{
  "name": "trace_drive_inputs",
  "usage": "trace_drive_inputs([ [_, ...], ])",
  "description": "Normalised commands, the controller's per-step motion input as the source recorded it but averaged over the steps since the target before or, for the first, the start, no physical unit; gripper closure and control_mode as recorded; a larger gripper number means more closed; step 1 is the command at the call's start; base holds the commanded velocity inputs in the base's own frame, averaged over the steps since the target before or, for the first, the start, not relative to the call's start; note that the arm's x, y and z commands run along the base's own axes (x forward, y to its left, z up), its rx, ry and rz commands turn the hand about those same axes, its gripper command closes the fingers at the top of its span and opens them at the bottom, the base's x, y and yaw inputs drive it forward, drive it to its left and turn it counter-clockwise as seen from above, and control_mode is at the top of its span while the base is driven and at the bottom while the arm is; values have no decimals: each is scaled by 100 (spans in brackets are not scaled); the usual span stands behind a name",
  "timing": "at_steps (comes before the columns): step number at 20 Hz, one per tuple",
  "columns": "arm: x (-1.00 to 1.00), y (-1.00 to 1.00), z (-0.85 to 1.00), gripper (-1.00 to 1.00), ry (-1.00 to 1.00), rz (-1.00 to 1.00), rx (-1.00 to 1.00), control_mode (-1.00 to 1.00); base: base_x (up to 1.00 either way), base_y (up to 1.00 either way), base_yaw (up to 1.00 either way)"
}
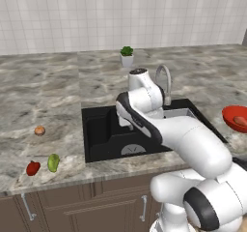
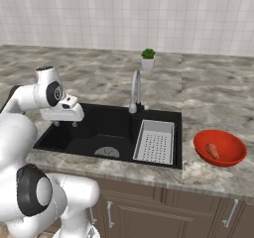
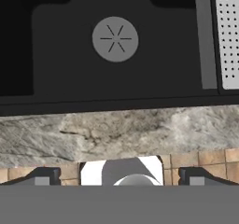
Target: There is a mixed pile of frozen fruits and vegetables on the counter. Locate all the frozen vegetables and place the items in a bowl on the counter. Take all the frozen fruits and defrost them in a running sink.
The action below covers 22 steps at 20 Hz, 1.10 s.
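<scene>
Black sink [image 3: 116, 69] lies straight beneath our gripper [image 3: 119, 176], drain [image 3: 115, 39] just ahead; our jaws stand wide apart, holding nothing.

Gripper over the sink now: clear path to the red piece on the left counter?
Probably yes. The gripper hangs open above the sink; the red piece lies uncovered near the counter edge, beside the yellow-green fruit.

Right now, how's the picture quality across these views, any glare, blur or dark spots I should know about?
Left base view: soft, even light, no glare; the arm hides part of the sink. Right base view: slightly soft; the orange piece in the bowl stays readable. Hand view: sharp, the basin dark, the drain clear.
</scene>
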Motion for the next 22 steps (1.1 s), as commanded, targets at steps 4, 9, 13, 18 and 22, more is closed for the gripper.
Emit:
trace_drive_inputs([
  [4, 0, 75, -3, -100, 0, -9, -3, -100, 0, 0, 0],
  [9, 0, 71, -7, -100, 0, -11, -4, -100, 0, 0, 0],
  [13, 0, 71, -12, -100, 1, -6, 0, -100, 0, 0, 0],
  [18, 0, 76, -10, -100, 3, -1, 0, -100, 0, 0, 0],
  [22, 0, 71, -1, -100, 8, 2, 3, -100, 0, 0, 0],
])
